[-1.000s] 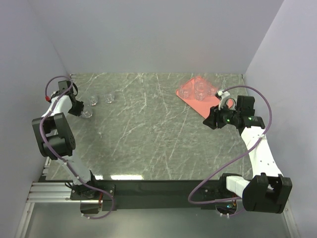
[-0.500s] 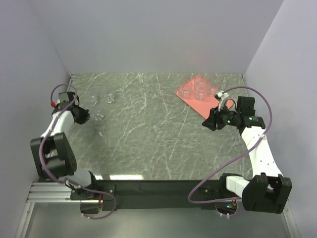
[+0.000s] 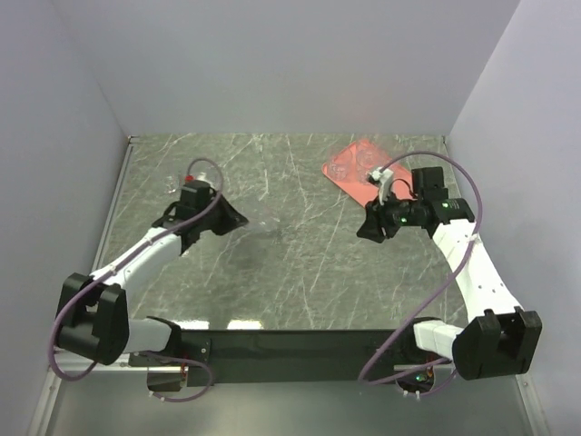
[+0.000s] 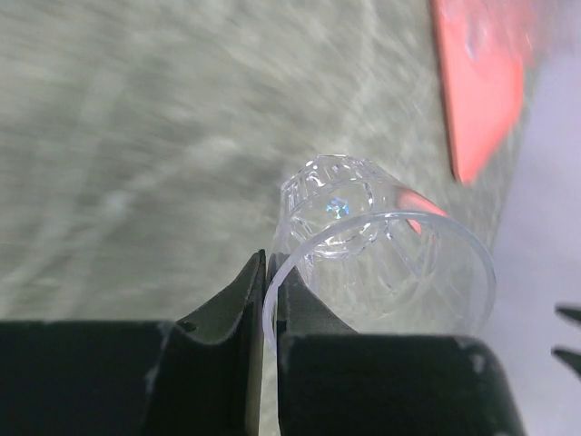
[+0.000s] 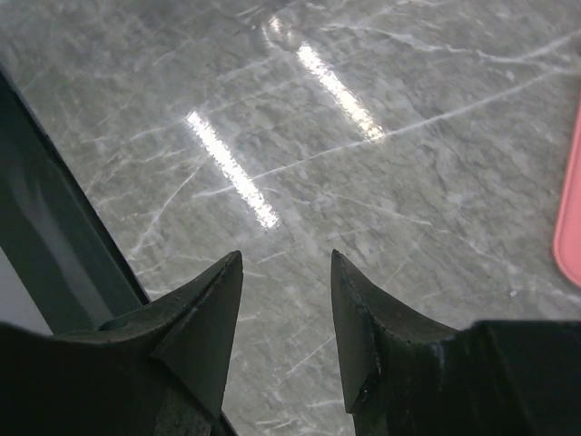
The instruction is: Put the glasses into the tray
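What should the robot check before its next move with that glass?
1. Grip on the glass: ok, the left claw pinches its rim.
2. Free room on the tray: ok, its right part shows bare pink.
3. Is the right claw empty: ok, open, holding nothing.
4. Way to the tray clear: not ok, the right claw hangs close by the tray's near edge.
5. Are the glasses on the tray upright: cannot tell, too small and clear.

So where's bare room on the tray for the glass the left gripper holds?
The tray's left end has a glass on it. Its right part is mostly bare, right gripper just in front. The table toward the bases is free too.
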### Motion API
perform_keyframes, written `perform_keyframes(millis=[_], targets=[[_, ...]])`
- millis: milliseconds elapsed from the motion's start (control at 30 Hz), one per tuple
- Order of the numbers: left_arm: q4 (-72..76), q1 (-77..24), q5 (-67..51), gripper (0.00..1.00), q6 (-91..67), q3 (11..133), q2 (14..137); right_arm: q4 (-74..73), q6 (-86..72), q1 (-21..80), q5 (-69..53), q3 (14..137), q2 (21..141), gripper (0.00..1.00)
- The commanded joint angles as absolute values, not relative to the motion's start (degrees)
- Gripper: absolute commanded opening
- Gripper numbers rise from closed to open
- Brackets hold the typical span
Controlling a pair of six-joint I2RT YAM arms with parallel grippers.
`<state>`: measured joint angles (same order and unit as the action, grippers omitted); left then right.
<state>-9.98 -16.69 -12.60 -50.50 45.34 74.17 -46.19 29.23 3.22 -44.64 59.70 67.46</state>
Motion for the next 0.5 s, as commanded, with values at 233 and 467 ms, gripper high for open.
perform_keyframes(millis=[233, 467], targets=[[-3.86, -37.68, -4.14, 0.00, -56.77, 57.81, 84.10, -47.64, 19.52, 15.38, -34.90, 70.04, 70.13, 0.53], [-7.29, -45.43, 1.74, 0.00, -59.06, 66.44, 92.19, -46.85, 10.20, 18.81, -27.44, 73.82, 72.42, 0.67]])
